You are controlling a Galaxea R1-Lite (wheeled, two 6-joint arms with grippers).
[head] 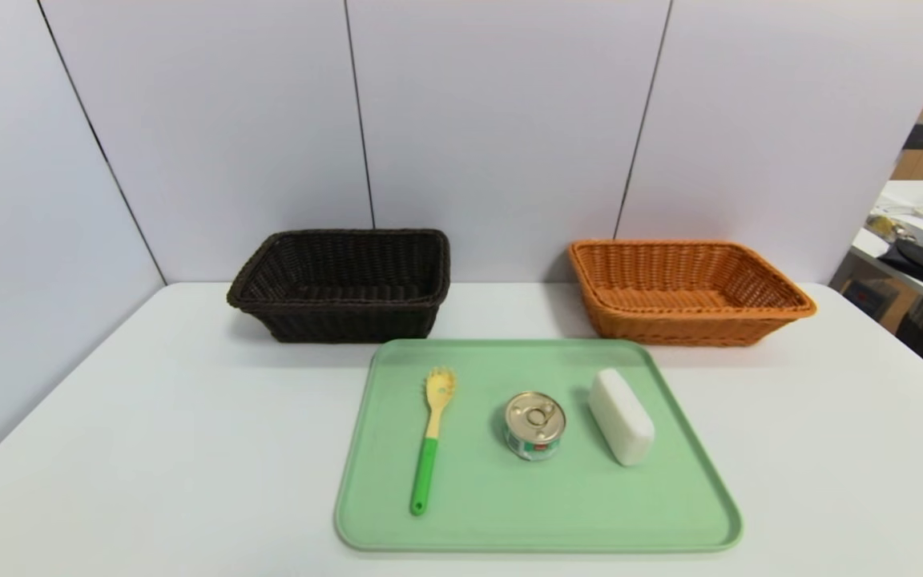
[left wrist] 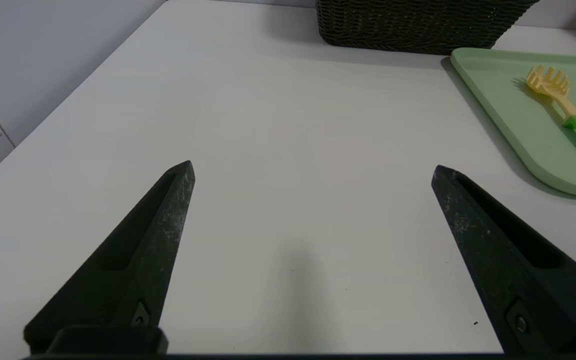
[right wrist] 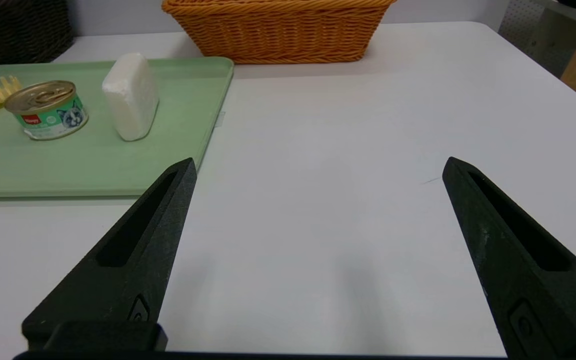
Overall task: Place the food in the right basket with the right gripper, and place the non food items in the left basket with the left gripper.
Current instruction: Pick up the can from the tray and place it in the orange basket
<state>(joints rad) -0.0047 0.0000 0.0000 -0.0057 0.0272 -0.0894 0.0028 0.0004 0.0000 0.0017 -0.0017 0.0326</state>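
On a green tray [head: 469, 521] lie a yellow pasta fork with a green handle [head: 429, 441], a small gold-lidded tin can [head: 535, 425] and a white soap-like block [head: 621, 416]. Behind the tray stand the dark brown left basket [head: 344, 283] and the orange right basket [head: 684, 291], both empty. Neither arm shows in the head view. My left gripper [left wrist: 313, 170] hangs open over bare table, left of the tray [left wrist: 513, 115] and the fork [left wrist: 565, 112]. My right gripper [right wrist: 318, 167] is open over bare table, right of the tray [right wrist: 118, 170], the can [right wrist: 48, 110] and the block [right wrist: 130, 97].
The white table [head: 830, 449] ends at grey wall panels behind the baskets. A second desk with cables and clutter [head: 922, 240] stands off the far right corner.
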